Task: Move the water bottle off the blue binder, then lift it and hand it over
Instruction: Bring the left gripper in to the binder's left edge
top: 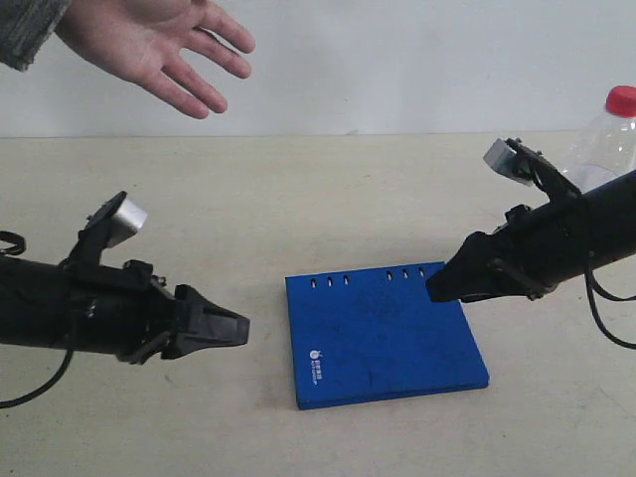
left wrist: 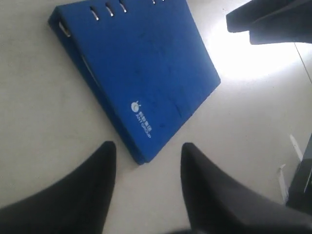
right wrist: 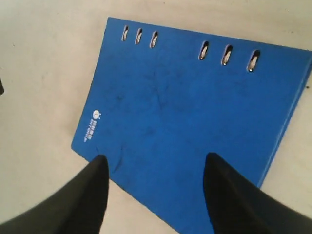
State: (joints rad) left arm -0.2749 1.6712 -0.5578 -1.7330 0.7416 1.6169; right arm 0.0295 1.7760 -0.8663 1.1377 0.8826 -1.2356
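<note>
The blue binder (top: 383, 333) lies flat on the table with nothing on it; it also fills the right wrist view (right wrist: 195, 122) and shows in the left wrist view (left wrist: 141, 73). The water bottle (top: 603, 144), clear with a red cap, stands at the far right behind the right arm, partly hidden by it. My right gripper (top: 437, 286) hovers open at the binder's far right corner (right wrist: 153, 163), holding nothing. My left gripper (top: 238, 328) is open and empty, just left of the binder (left wrist: 148, 148).
A person's open hand (top: 164, 45) reaches in at the top left above the table. The beige table (top: 298, 199) runs back to a white wall.
</note>
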